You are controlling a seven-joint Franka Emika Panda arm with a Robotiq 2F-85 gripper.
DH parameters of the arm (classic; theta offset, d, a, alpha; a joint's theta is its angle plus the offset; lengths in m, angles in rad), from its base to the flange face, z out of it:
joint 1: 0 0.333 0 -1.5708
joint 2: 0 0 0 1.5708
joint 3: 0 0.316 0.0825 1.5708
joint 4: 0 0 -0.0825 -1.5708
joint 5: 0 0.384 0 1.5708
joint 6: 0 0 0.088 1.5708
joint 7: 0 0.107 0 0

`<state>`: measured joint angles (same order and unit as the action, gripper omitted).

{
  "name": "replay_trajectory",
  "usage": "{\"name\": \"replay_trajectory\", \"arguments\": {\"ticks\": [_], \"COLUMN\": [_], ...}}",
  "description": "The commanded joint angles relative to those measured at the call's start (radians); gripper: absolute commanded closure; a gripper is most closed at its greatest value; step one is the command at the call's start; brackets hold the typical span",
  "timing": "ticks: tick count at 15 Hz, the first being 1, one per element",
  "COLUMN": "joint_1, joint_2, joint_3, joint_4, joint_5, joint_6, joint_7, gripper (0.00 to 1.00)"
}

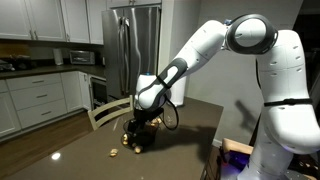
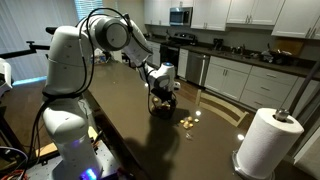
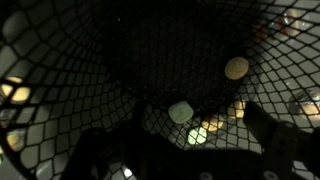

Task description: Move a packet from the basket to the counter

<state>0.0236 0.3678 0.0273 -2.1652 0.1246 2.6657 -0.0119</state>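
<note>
The small dark mesh basket (image 1: pixel 141 136) (image 2: pixel 163 106) stands on the glossy dark brown counter (image 1: pixel 70 150) (image 2: pixel 130 130). My gripper (image 1: pixel 143 118) (image 2: pixel 160 92) reaches down into it from above. In the wrist view the basket's black mesh (image 3: pixel 90 60) fills the frame. My gripper (image 3: pixel 180 150) shows as two dark fingers set wide apart, with mesh and small pale packets visible between them. Small pale packets (image 3: pixel 180 111) (image 3: pixel 237 67) show at or through the mesh; I cannot tell whether they are inside or outside. Several packets (image 1: pixel 113 153) (image 2: pixel 186 122) lie on the counter beside the basket.
A white paper-towel roll (image 2: pixel 266 143) stands on the counter near its end. A wooden chair back (image 1: pixel 105 112) stands at the counter's far side. White kitchen cabinets (image 1: pixel 35 95) (image 2: pixel 250 75) and a steel fridge (image 1: pixel 132 45) line the walls.
</note>
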Motion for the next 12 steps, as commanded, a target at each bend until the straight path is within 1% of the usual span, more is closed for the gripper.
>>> {"name": "replay_trajectory", "arguments": {"ticks": [1,4,8,9,10,11,12], "joint_1": [-0.014,-0.015,-0.015,-0.013,-0.013,-0.014,-0.014], "joint_2": [0.015,0.033,0.061,0.072,0.081,0.094,0.103], "joint_3": [0.0,-0.005,-0.005,-0.007,-0.008,-0.008,-0.008], "joint_4": [0.011,0.014,0.012,0.011,0.012,0.012,0.012], "joint_5": [-0.004,-0.009,-0.014,-0.017,-0.019,-0.02,-0.021], "joint_6": [0.007,0.036,0.113,0.137,0.156,0.178,0.197], "joint_7": [0.01,0.015,0.006,0.007,0.008,0.007,0.007], "gripper": [0.0,0.0,0.0,0.02,0.09,0.24,0.33]}}
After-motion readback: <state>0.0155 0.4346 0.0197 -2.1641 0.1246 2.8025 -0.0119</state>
